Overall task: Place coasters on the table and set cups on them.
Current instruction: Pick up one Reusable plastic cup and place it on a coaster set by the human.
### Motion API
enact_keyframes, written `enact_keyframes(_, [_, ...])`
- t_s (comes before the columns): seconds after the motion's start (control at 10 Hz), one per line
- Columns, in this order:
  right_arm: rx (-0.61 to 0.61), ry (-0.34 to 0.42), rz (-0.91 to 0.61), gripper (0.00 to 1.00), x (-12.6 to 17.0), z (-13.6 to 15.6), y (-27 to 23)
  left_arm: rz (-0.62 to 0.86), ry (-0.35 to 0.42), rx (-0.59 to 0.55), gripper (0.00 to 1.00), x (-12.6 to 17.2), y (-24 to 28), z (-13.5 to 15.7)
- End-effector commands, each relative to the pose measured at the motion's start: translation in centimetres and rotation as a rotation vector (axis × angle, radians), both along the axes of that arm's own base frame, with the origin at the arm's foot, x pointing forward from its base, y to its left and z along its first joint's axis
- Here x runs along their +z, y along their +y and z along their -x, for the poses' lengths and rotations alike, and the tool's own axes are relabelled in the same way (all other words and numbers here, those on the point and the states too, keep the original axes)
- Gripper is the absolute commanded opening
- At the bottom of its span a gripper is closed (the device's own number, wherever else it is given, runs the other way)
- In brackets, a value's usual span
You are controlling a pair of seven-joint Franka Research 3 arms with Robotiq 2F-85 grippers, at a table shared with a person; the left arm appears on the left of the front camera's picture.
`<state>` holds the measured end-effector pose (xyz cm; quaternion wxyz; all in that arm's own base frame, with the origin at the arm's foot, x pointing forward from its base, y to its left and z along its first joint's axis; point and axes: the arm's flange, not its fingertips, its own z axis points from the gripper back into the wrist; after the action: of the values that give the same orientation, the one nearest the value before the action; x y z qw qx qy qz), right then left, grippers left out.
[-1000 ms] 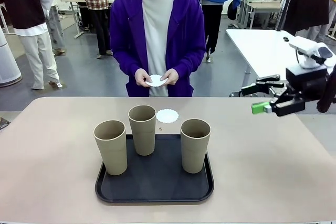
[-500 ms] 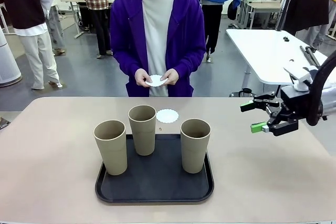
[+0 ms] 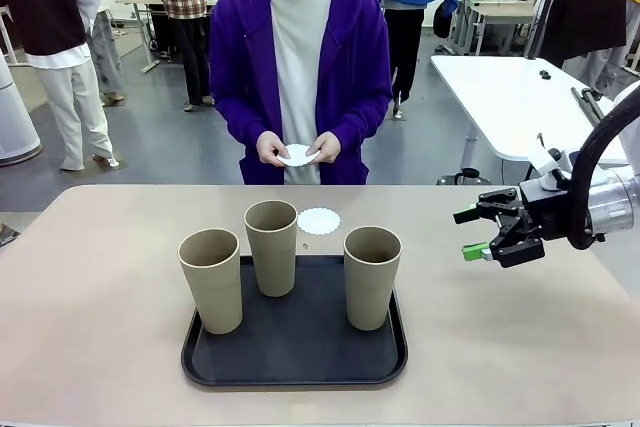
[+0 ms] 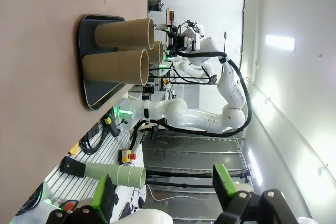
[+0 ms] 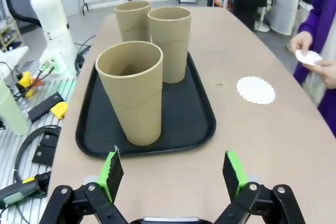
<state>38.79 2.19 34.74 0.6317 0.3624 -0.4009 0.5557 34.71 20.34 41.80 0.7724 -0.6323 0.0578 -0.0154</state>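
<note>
Three tan cups stand upright on a black tray (image 3: pixel 300 359): the left cup (image 3: pixel 211 282), the middle cup (image 3: pixel 272 247) and the right cup (image 3: pixel 372 277). One white lacy coaster (image 3: pixel 319 221) lies on the beige table (image 3: pixel 100 277) just behind the tray. The person at the far side holds another coaster (image 3: pixel 297 154) in both hands. My right gripper (image 3: pixel 478 234) hovers open above the table, to the right of the right cup. In the right wrist view that gripper (image 5: pixel 173 174) faces the nearest cup (image 5: pixel 130 90) with nothing between its fingers. My left gripper (image 4: pixel 164 190) is open, well away from the tray (image 4: pixel 92 98).
Bare tabletop lies to the left and right of the tray. A white glossy table (image 3: pixel 510 97) stands behind at the right. Several people stand farther back in the room.
My right gripper has moved left and lower, nearer the tray, staying open. The cups, the coaster and the person's hands have not moved.
</note>
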Motion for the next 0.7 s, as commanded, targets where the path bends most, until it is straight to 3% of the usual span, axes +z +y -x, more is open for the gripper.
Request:
enact_keyframes(0.0, [-0.007, -0.006, -0.015, 1.00, 0.5, 0.1, -0.5, 0.008, -0.009, 0.007, 1.00, 0.2, 0.0, 0.0])
enact_keyframes(0.3, [-0.005, -0.004, -0.003, 1.00, 0.2, 0.0, -0.3, 0.008, -0.009, 0.007, 1.00, 0.2, 0.0, 0.0])
enact_keyframes(0.5, [0.101, 0.064, -0.046, 1.00, -2.2, 0.3, 0.6, 0.008, -0.009, 0.007, 1.00, 0.2, 0.0, 0.0])
enact_keyframes(0.6, [0.091, 0.059, -0.067, 1.00, -3.1, 0.0, 0.9, 0.008, -0.009, 0.007, 1.00, 0.2, 0.0, 0.0])
